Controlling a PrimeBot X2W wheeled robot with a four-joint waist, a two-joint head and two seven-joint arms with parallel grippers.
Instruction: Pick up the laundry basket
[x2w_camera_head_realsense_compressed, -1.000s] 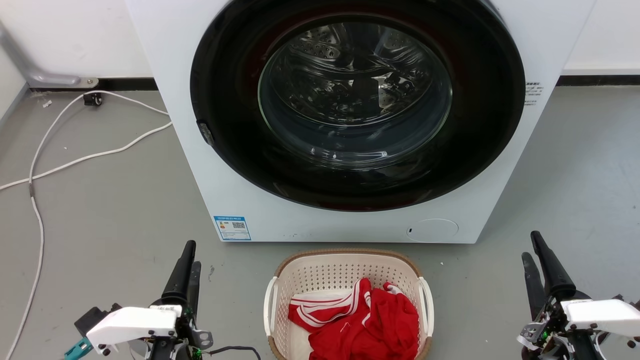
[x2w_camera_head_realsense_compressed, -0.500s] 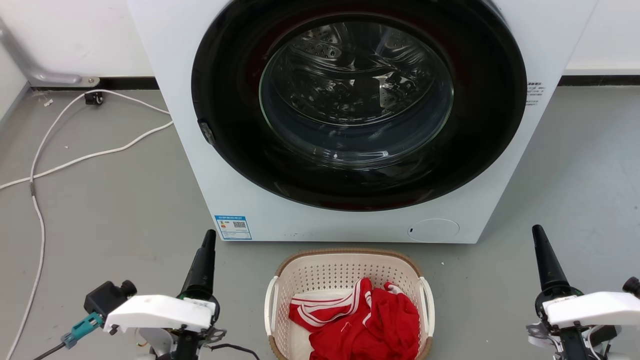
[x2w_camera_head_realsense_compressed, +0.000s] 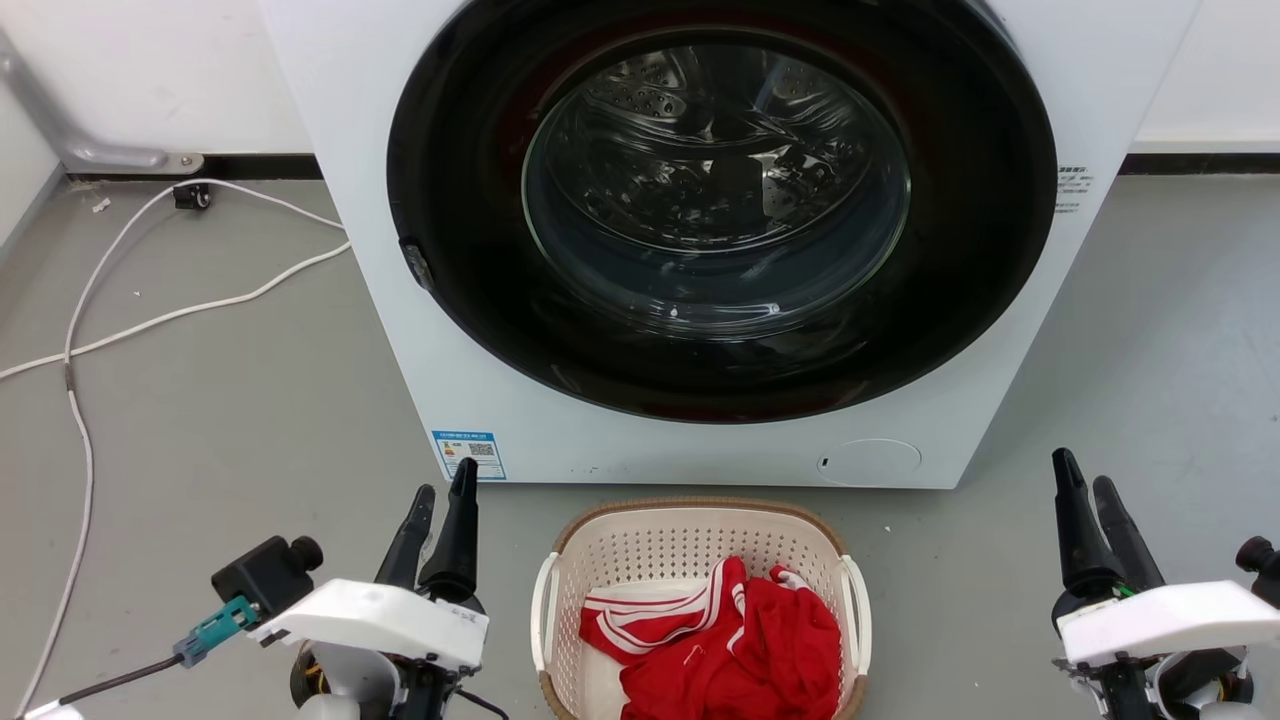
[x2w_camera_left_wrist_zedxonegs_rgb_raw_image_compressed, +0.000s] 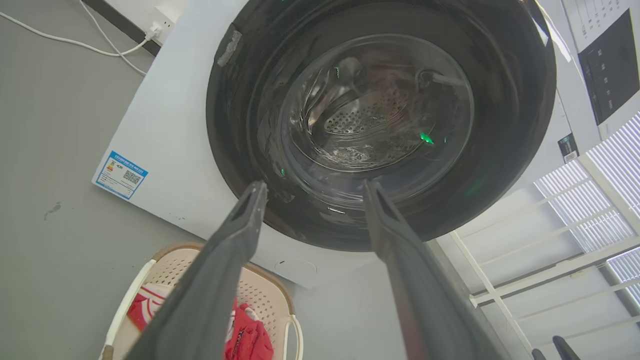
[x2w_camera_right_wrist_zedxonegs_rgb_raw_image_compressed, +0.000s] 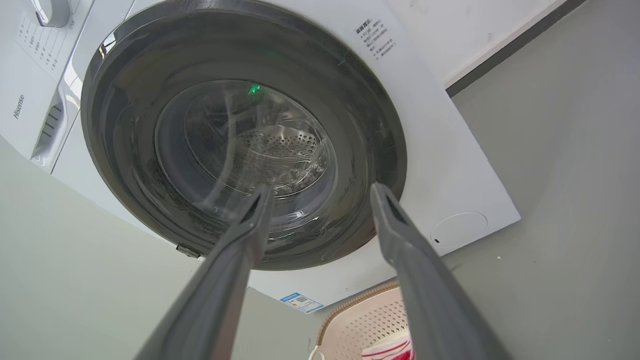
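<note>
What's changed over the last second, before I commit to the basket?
The left end effector has shifted inward toward the laundry basket and rolled, so both fingers now show apart. The right end effector rolled, barely shifting. Both are open, holding nothing. The basket, its red garment and the washer have not moved.

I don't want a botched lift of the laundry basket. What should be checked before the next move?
1. Left pincer open: ok.
2. Right pincer open: ok.
3. Laundry basket handles uncovered: ok.
4. Pincers at the handles: not ok, both off to the sides.
5. Red garment inside the rim: cannot tell, near end cut off.
6. Basket apart from washer: ok.
</note>
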